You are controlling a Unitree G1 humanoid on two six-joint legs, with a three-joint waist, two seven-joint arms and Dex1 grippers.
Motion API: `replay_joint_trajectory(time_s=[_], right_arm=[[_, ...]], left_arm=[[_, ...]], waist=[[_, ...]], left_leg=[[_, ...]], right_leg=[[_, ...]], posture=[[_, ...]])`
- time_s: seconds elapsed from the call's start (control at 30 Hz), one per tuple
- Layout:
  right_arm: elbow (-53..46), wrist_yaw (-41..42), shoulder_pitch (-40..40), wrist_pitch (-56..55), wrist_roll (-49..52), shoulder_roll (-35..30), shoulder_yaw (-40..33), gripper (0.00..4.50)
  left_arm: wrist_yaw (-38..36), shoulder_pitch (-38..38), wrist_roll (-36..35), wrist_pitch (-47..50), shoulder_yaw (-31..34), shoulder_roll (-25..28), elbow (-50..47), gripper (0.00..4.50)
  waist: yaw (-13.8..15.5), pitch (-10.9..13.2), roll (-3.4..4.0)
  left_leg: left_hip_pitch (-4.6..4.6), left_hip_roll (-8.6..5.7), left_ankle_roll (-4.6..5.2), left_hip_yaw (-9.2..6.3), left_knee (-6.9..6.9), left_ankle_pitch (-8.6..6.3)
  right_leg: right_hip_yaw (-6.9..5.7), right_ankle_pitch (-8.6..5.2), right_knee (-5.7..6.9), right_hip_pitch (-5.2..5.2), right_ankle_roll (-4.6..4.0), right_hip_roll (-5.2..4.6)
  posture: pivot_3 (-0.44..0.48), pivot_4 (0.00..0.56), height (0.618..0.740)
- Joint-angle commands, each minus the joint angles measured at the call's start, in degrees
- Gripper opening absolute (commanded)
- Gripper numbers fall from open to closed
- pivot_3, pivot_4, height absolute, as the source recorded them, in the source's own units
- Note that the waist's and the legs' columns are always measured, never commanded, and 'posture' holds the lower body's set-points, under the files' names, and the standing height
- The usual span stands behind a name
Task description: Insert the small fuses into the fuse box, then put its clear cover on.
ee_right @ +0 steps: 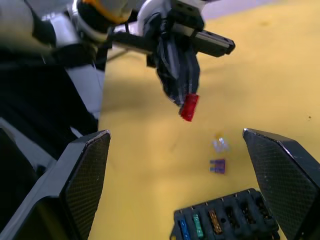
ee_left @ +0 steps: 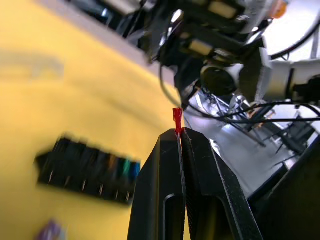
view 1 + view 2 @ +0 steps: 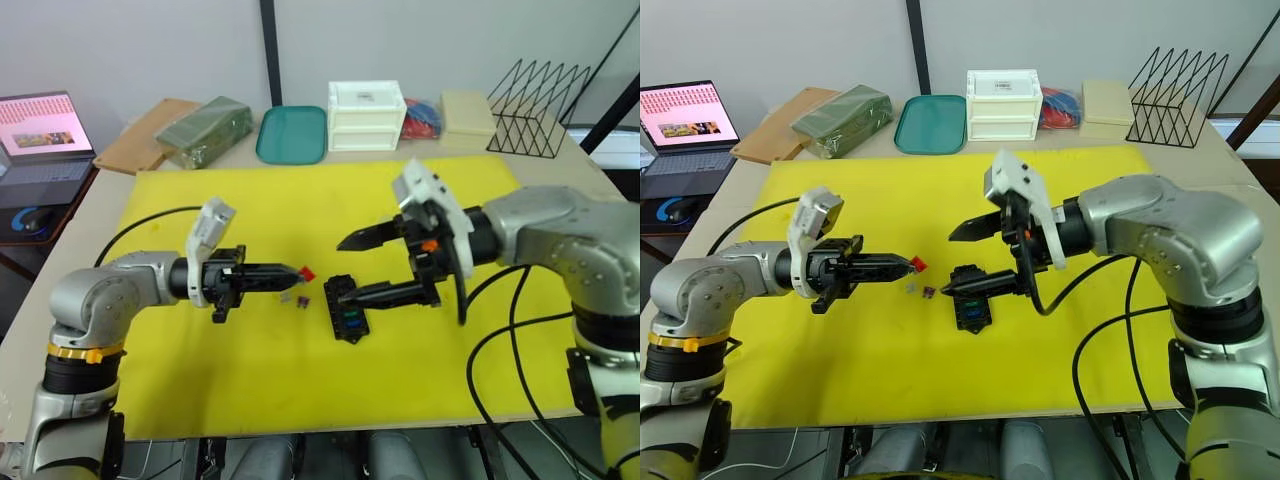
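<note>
Left pincer (image 3: 908,263) pinching red fuse (image 3: 919,264)

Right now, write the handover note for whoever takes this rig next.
Left gripper: shut on a red fuse, held above the yellow mat.
Right gripper: open, empty, its lower finger well above the table.
Done: blue, green and orange fuses sit in the box's slots.
Left: seat the red fuse, then the purple fuse and clear fuse lying loose on the mat beside the box. The other slots look empty. Cover not yet on.
</note>
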Motion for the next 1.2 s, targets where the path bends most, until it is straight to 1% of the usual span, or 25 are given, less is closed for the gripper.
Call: replay_joint_trajectory(time_s=[0.03,0.1,0.2,0.23,0.57,0.6,0.63,0.67,0.97,1.03,1.1,1.13,1.2], right_arm=[[1.1,-1.9,-2.1,3.4,3.9,0.2,-3.0,4.50],[2.3,-3.1,-2.8,5.2,6.1,0.9,-4.4,4.50],[2.5,-4.9,-3.5,7.0,8.5,1.5,-5.5,3.90],[2.8,-5.8,-3.8,7.8,9.2,1.9,-5.8,3.60],[4.2,-12.3,-4.3,9.8,13.8,4.1,-7.5,3.60],[4.3,-12.7,-4.3,9.8,14.2,4.2,-7.5,3.28],[4.4,-13.1,-4.3,9.8,14.5,4.2,-7.5,3.10],[4.5,-13.6,-4.4,9.9,14.6,4.3,-7.3,2.82],[5.2,-16.2,-5.0,9.9,16.7,4.9,-6.9,2.82],[5.3,-16.6,-5.0,9.8,17.1,4.9,-6.8,2.48],[5.1,-16.9,-5.0,9.7,17.3,4.7,-6.5,1.87],[5.0,-17.1,-4.9,9.7,17.3,4.7,-6.3,1.70],[4.9,-17.3,-4.8,9.7,17.5,4.8,-6.1,1.70]], left_arm=[[3.5,-2.0,-3.7,-1.4,1.4,-1.6,-3.6,0.07],[4.0,-1.8,-4.2,-2.0,1.2,-1.7,-3.9,0.07],[4.6,-1.3,-5.0,-2.7,0.9,-1.5,-4.0,0.00],[4.7,-1.2,-5.2,-2.9,0.8,-1.5,-4.0,0.00],[6.0,-1.1,-6.5,-4.1,-0.1,-1.3,-3.2,0.00],[6.0,-1.1,-6.5,-4.1,-0.1,-1.3,-3.3,0.00],[6.0,-1.1,-6.6,-4.2,-0.1,-1.3,-3.3,0.00],[6.0,-0.9,-6.6,-4.3,-0.2,-1.3,-3.3,0.00],[6.5,-0.5,-6.9,-5.1,-0.4,-1.6,-3.1,0.00],[6.6,-0.5,-6.9,-5.2,-0.5,-1.8,-3.0,0.00],[6.7,-0.6,-6.9,-5.3,-0.5,-1.9,-2.9,0.00],[6.8,-0.7,-7.0,-5.4,-0.5,-1.9,-2.8,0.00],[7.0,-0.7,-7.1,-5.6,-0.6,-2.0,-2.7,0.00]], waist=[[0.0,0.0,0.00],[-0.1,0.0,0.00],[-0.2,0.0,0.01],[-0.2,0.0,0.00],[-0.2,0.0,0.01],[-0.2,0.0,0.00],[-0.2,0.0,0.01],[-0.2,0.0,0.01],[-0.2,0.0,0.00],[-0.2,0.0,0.00],[-0.2,0.0,0.01],[-0.2,0.0,0.01],[-0.2,0.0,0.01]], left_leg=[[0.00,0.00,0.00,0.00,0.00,0.00],[0.00,0.00,0.00,0.01,0.01,0.00],[0.00,0.01,0.00,0.01,-0.03,0.00],[0.00,0.01,0.00,0.01,-0.03,0.00],[0.00,0.00,0.00,0.02,0.00,0.00],[0.00,0.00,0.00,0.02,0.00,0.00],[0.00,0.00,0.00,0.02,0.00,0.00],[0.00,0.00,0.00,0.02,0.00,0.00],[0.00,0.00,0.00,0.02,0.00,0.00],[0.00,0.00,0.00,0.02,0.00,0.00],[0.00,0.00,0.00,0.02,0.00,0.00],[0.00,-0.01,0.00,0.02,0.00,0.00],[0.00,0.00,0.00,0.02,0.00,0.00]], right_leg=[[0.00,0.00,0.00,0.00,0.00,0.00],[0.01,0.00,0.01,0.00,0.00,0.00],[0.00,0.00,0.01,-0.03,0.00,0.01],[0.01,0.00,0.01,-0.03,0.00,0.01],[0.01,0.00,0.02,-0.01,0.00,0.00],[0.00,0.00,0.02,-0.01,0.00,0.00],[0.01,0.00,0.01,-0.01,0.00,0.00],[0.01,0.00,0.02,-0.01,0.00,0.00],[0.01,0.00,0.01,-0.01,0.00,0.00],[0.01,0.00,0.01,-0.01,0.00,0.00],[0.01,0.00,0.01,-0.01,0.00,0.00],[0.01,0.00,0.01,-0.01,0.00,0.00],[0.01,0.00,0.01,-0.01,0.00,0.00]], posture=[[0.000,0.150,0.740],[0.000,0.150,0.740],[0.000,0.150,0.740],[0.000,0.150,0.740],[0.000,0.150,0.740],[0.000,0.150,0.740],[0.000,0.150,0.740],[0.000,0.150,0.740],[0.000,0.150,0.740],[0.000,0.150,0.740],[0.000,0.150,0.740],[0.000,0.150,0.740],[0.000,0.150,0.740]])
